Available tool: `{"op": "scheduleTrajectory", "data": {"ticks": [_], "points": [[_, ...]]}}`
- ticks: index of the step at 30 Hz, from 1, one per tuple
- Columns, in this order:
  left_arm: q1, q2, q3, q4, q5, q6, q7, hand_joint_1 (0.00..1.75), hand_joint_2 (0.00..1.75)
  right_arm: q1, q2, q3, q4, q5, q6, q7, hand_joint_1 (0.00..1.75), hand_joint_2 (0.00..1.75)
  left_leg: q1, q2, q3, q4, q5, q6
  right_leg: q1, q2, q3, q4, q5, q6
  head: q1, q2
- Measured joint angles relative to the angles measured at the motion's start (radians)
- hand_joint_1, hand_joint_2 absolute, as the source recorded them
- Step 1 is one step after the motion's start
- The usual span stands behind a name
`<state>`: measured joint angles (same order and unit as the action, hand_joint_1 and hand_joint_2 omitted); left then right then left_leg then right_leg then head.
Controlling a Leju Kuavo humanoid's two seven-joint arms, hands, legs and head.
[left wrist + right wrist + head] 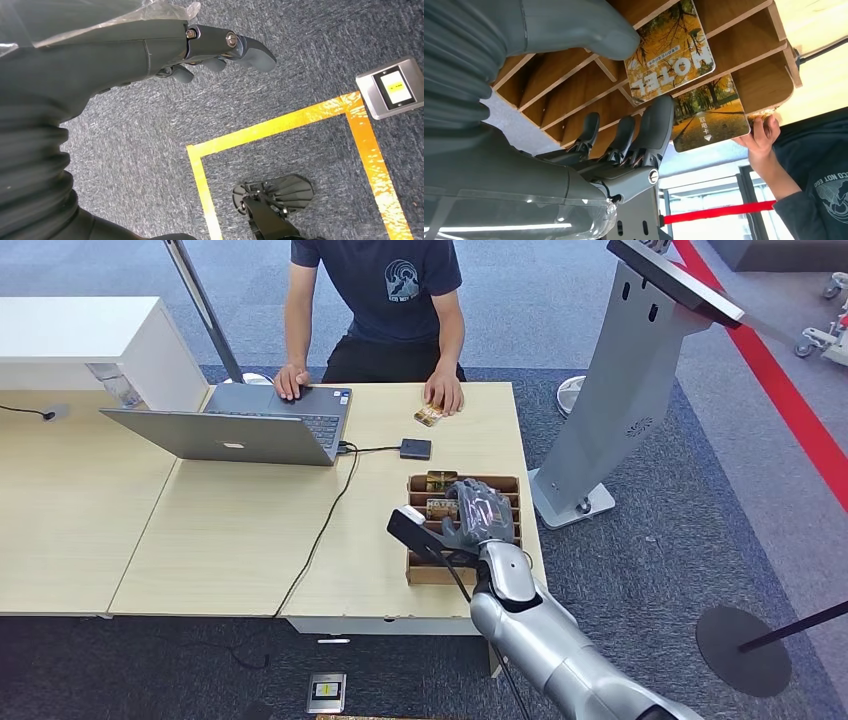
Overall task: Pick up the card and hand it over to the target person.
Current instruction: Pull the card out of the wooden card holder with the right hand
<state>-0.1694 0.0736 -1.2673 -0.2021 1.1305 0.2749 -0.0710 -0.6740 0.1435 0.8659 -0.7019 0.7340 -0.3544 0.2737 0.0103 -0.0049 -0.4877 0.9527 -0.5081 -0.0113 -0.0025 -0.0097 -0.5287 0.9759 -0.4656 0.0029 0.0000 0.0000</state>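
**Right hand reaching into the card rack, nothing lifted yet**

From the head view, the right hand (478,512) hangs over the wooden card rack (428,573) at the near edge of the surface (230,540). The slotted rack stands cards on edge, so tops stick up where fingers can get at them. Just beyond the fingers a card (441,481) stands in the far slot. Across the surface sits the person (385,300), one hand on a laptop (245,430) and the other resting on a separate card (429,415) lying flat, well beyond the fingers. I'd judge that is the person who should receive it.

In the left wrist view, the left hand (215,47) hangs by the robot's side over grey carpet (300,60) marked with yellow tape (280,125). Its fingers are loosely extended and apart, holding nothing; it looks parked out of the way.

In the right wrist view, the thumb lies on one side of the hotel card (671,52) and the darker fingers (654,125) come up on the other, a second card (709,115) just past their tips. The fingers look narrowed toward a pinch, but I cannot tell whether they are actually clamping the card; it sits in its slot.
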Motion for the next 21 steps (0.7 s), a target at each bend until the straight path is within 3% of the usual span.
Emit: {"op": "scheduleTrajectory", "data": {"ticks": [10, 21], "points": [[-0.001, 0.000, 0.000, -0.001, 0.000, 0.001, -0.001, 0.00, 1.75, 0.002, -0.003, -0.002, -0.001, 0.005, -0.003, -0.004, 1.22, 1.75, 0.000, 0.000, 0.000, 0.000, 0.000, 0.000, 0.000, 0.000, 0.000, 0.000, 0.000, 0.000, 0.000, 0.000], [-0.003, 0.001, -0.001, -0.001, -0.001, 0.001, -0.001, 0.00, 1.75, 0.001, -0.004, -0.005, -0.002, 0.007, -0.003, -0.003, 1.21, 1.75, 0.000, 0.000, 0.001, 0.000, -0.001, 0.000, 0.000, 0.000, 0.001, 0.000, -0.001, 0.000, 0.000, 0.000]]}}
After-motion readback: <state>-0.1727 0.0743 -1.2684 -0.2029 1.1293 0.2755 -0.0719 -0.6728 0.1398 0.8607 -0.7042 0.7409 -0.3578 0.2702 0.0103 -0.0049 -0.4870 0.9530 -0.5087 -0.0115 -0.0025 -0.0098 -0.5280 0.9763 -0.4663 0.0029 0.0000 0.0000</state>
